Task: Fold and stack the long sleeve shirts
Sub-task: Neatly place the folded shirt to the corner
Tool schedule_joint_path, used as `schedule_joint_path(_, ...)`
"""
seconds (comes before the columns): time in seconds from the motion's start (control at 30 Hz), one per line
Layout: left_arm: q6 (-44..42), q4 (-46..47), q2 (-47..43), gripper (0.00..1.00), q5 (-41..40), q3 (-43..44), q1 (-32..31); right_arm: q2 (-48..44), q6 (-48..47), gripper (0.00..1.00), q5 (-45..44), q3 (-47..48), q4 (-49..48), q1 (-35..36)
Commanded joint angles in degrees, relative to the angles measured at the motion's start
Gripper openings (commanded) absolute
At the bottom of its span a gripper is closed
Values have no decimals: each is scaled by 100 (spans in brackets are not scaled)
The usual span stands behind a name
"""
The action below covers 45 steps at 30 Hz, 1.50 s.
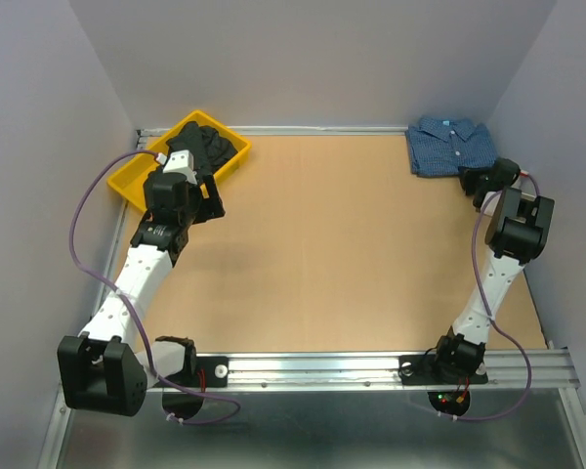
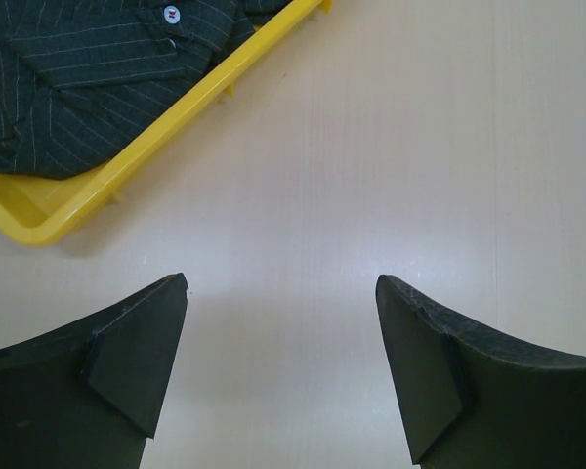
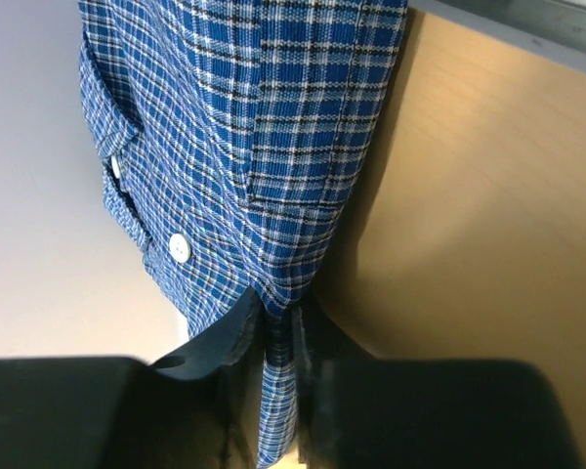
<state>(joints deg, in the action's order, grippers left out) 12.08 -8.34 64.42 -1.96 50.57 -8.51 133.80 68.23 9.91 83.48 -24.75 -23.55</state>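
The blue checked shirt (image 1: 451,145) lies folded at the table's far right corner. My right gripper (image 1: 477,180) is at its near right edge, shut on a fold of the blue cloth (image 3: 273,147), which runs between the jaws. The black shirt (image 1: 207,145) lies bunched in a yellow bin (image 1: 137,182) at the far left; in the left wrist view it shows fine pale stripes (image 2: 88,78) and a white button. My left gripper (image 1: 207,200) is open and empty over bare table just near of the bin (image 2: 127,166).
Purple-grey walls close in the table on the left, back and right. A metal rail (image 1: 371,369) runs along the near edge by the arm bases. Cables loop from both arms.
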Motion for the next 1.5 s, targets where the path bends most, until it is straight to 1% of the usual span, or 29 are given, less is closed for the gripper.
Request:
schedule_joint_path(0.0, -65, 236, -228, 89, 11, -29, 34, -240, -178, 18, -191, -218, 190, -229)
schedule_joint_path(0.1, -65, 236, -228, 89, 11, -29, 34, -328, -309, 46, -139, -271, 181, -238)
schedule_joint_path(0.13, -65, 227, -228, 89, 2, -21, 34, -406, -388, 62, -86, -289, 181, -229)
schedule_joint_path(0.2, -65, 236, -237, 89, 11, -20, 34, -547, -442, 73, -25, -394, 190, -238)
schedule_joint_path(0.23, -65, 236, -263, 89, 2, -20, 34, -643, -494, 81, -33, -559, 190, -238)
schedule_joint_path(0.33, -65, 227, -333, 89, 20, -12, 34, -1188, -696, 88, -103, -937, 251, -238)
schedule_joint_path(0.37, -56, 219, -360, 89, 11, -12, 34, -1537, -818, 92, -130, -1183, 408, -246)
schedule_joint_path(0.43, -56, 227, -482, 89, 11, -12, 43, -1899, -977, 95, -191, -1421, 690, -246)
schedule_joint_path(0.47, -48, 227, -527, 89, 20, -12, 43, -2275, -1178, 98, -183, -1631, 978, -246)
schedule_joint_path(0.53, -47, 227, -676, 89, 2, -12, 51, -2751, -1494, 100, -174, -1843, 1252, -246)
schedule_joint_path(0.57, -47, 254, -729, 89, -15, -12, 60, -2971, -1627, 100, -200, -2044, 1584, -246)
schedule_joint_path(0.6, -47, 245, -843, 90, -33, -12, 69, -3504, -1759, 100, -200, -2107, 1788, -246)
schedule_joint_path(0.63, -47, 254, -896, 90, -42, -20, 78, -3753, -1917, 100, -200, -2160, 2016, -246)
schedule_joint_path(0.7, -30, 262, -1071, 90, -111, -47, 104, -4333, -2383, 100, -305, -2257, 2797, -246)
schedule_joint_path(0.73, -30, 271, -1142, 90, -129, -64, 113, -4954, -2663, 100, -410, -2275, 3044, -246)
schedule_joint_path(0.77, -21, 289, -1264, 90, -156, -73, 122, -5264, -2805, 100, -507, -2284, 3543, -246)
schedule_joint_path(0.83, -12, 289, -1379, 91, -147, -91, 131, -5905, -2981, 100, -639, -2223, 3976, -246)
schedule_joint_path(0.87, -4, 298, -1432, 91, -156, -65, 131, -6466, -3156, 100, -683, -2161, 4370, -246)
schedule_joint_path(0.93, 58, 202, -1572, 92, -200, 5, 131, -7005, -3324, 100, -693, -2003, 4689, -246)
schedule_joint_path(0.97, 154, 149, -1634, 93, -209, 76, 131, -7486, -3490, 100, -631, -1837, 4899, -246)
schedule_joint_path(1.03, 225, -71, -1880, 93, -209, 198, 131, -7876, -3701, 100, -613, -1600, 5206, -186)
schedule_joint_path(1.1, 251, -351, -2186, 94, -270, 287, 131, -8393, -3755, 100, -806, -1519, 5384, -27)
schedule_joint_path(1.13, 251, -466, -2293, 97, -331, 348, 122, -8553, -3790, 100, -841, -1510, 5437, 60)
schedule_joint_path(1.17, 304, -754, -2416, 99, -549, 505, 131, -8789, -3895, 100, -946, -1484, 5524, 287)
schedule_joint_path(1.2, 287, -879, -2669, 99, -630, 585, 131, -8922, -3939, 100, -973, -1484, 5551, 429)
schedule_joint_path(1.3, 313, -1282, -3249, 99, -884, 831, 131, -9230, -4203, 100, -1430, -1466, 5656, 1096)
schedule_joint_path(1.37, 348, -1416, -3540, 99, -973, 946, 131, -9590, -4379, 100, -1693, -1510, 5692, 1544)
schedule_joint_path(1.4, 418, -1529, -3838, 99, -1060, 972, 131, -9713, -4397, 100, -1764, -1606, 5683, 1668)
schedule_joint_path(1.47, 471, -1635, -4103, 99, -1088, 1008, 131, -10144, -4484, 100, -1940, -1721, 5683, 2010)
